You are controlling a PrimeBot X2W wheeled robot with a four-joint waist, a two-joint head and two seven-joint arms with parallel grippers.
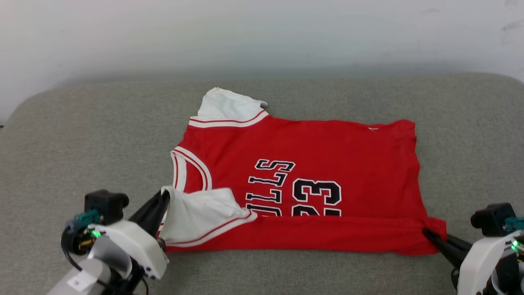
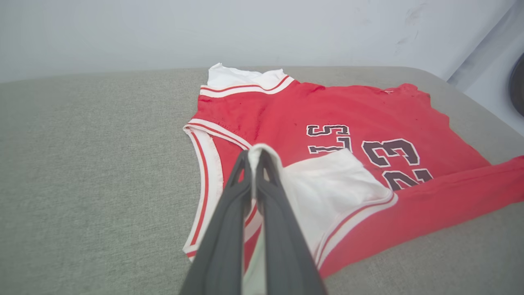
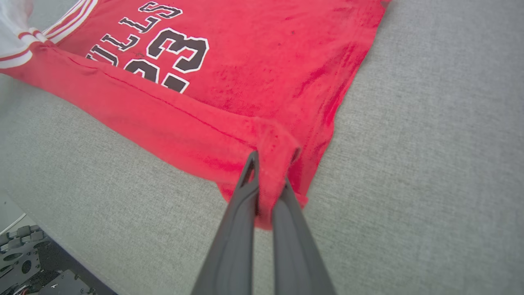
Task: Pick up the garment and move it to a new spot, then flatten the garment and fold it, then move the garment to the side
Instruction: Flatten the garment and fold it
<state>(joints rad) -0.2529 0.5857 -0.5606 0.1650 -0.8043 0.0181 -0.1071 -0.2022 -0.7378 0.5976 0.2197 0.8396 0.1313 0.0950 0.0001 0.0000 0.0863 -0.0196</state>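
Head view is showing us the garment (image 1: 311,164), a red jersey T-shirt with the number 23, lying sideways in the middle of the grey fabric-covered counter (image 1: 82,135), collar toward our left and hem toward our right. Its near long edge (image 1: 327,233) is lying turned over onto the body, so it is covering the lower part of the letters and the number.

We are holding this edge at both ends. Our left gripper (image 1: 163,200) is closed tight on the white sleeve (image 1: 200,217), and the left wrist view is showing white cloth pinched between the fingers (image 2: 229,205). Our right gripper (image 1: 428,234) is closed tight on the red hem corner (image 3: 278,147).

We judge that we are gripping the two ends so that the edge is staying straight while we are making the lengthwise fold. The far sleeve (image 1: 229,108) is lying flat and untouched.
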